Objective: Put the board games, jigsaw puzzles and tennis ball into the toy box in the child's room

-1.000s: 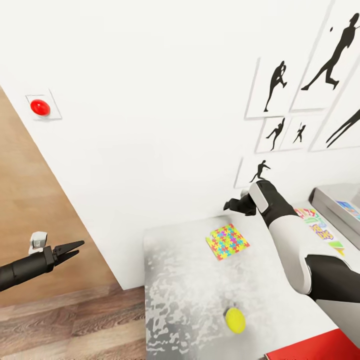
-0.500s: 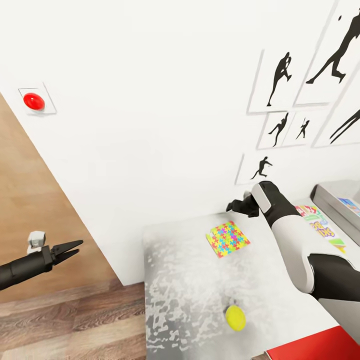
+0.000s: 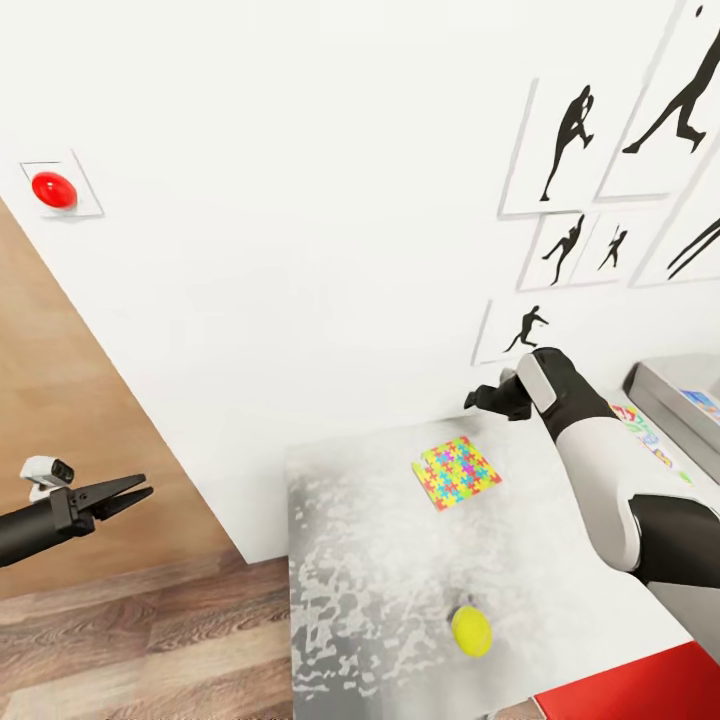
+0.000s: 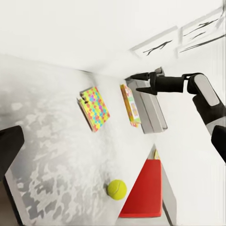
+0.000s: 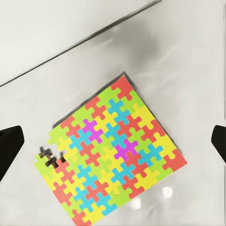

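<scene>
From my head camera, the flat multicoloured jigsaw puzzle [image 3: 456, 472] lies on the mottled grey table [image 3: 370, 580] near the white wall, and the yellow-green tennis ball [image 3: 471, 631] sits nearer me on the same top. My right gripper [image 3: 478, 400] hangs above the table's far edge, beyond the puzzle; I cannot tell its jaws here. My left gripper [image 3: 135, 490] points over the wooden floor, off the table's left side, fingers spread open and empty. A grey toy box [image 3: 668, 392] stands at the right. My left wrist camera shows the ball just beside a red seat lower than the table. My right wrist camera shows the puzzle lying between two spread dark fingertips [image 5: 9, 146], jaws wide and holding nothing.
</scene>
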You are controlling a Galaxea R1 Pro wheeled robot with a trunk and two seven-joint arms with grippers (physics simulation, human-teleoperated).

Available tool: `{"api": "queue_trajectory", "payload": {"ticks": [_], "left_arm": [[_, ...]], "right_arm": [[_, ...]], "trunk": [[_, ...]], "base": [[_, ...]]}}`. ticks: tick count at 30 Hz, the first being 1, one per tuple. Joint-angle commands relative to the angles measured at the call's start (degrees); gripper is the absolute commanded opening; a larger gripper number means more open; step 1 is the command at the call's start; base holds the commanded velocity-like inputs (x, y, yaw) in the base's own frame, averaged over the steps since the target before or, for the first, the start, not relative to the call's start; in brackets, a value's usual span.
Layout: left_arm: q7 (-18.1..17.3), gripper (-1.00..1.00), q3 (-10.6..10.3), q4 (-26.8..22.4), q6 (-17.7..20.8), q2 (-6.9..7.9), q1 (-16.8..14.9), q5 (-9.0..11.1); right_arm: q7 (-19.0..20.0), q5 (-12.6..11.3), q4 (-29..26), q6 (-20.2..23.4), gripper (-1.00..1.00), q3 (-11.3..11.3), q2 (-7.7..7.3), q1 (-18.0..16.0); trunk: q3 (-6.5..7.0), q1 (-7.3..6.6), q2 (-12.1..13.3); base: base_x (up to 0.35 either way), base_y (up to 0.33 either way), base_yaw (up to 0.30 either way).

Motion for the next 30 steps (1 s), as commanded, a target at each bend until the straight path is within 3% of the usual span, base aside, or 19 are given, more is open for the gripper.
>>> {"api": "queue_trajectory", "payload": {"ticks": [1, 19, 30], "left_arm": [[-0.53, 1.00, 0.01, 0.00, 0.19, 0.04, -0.03, -0.13], [-1.78, 1.00, -0.12, 0.07, 0.19, 0.14, 0.02, -0.12], [-1.78, 1.00, -0.13, 0.10, 0.17, 0.14, 0.02, -0.21]], "right_arm": [[-0.56, -0.61, -0.03, 0.16, 1.00, -0.10, -0.03, -0.13], [-0.68, -0.44, 0.12, -0.33, 1.00, 0.15, 0.53, -0.46], [-0.68, -0.37, 0.07, -3.14, 1.00, 0.21, 0.53, -0.51]], "trunk": [[-0.20, 0.03, -0.11], [-1.89, 0.03, -0.11], [-2.93, 0.03, -0.11]], "base": [[0.000, 0.000, 0.000], [0.000, 0.000, 0.000], [0.000, 0.000, 0.000]]}}
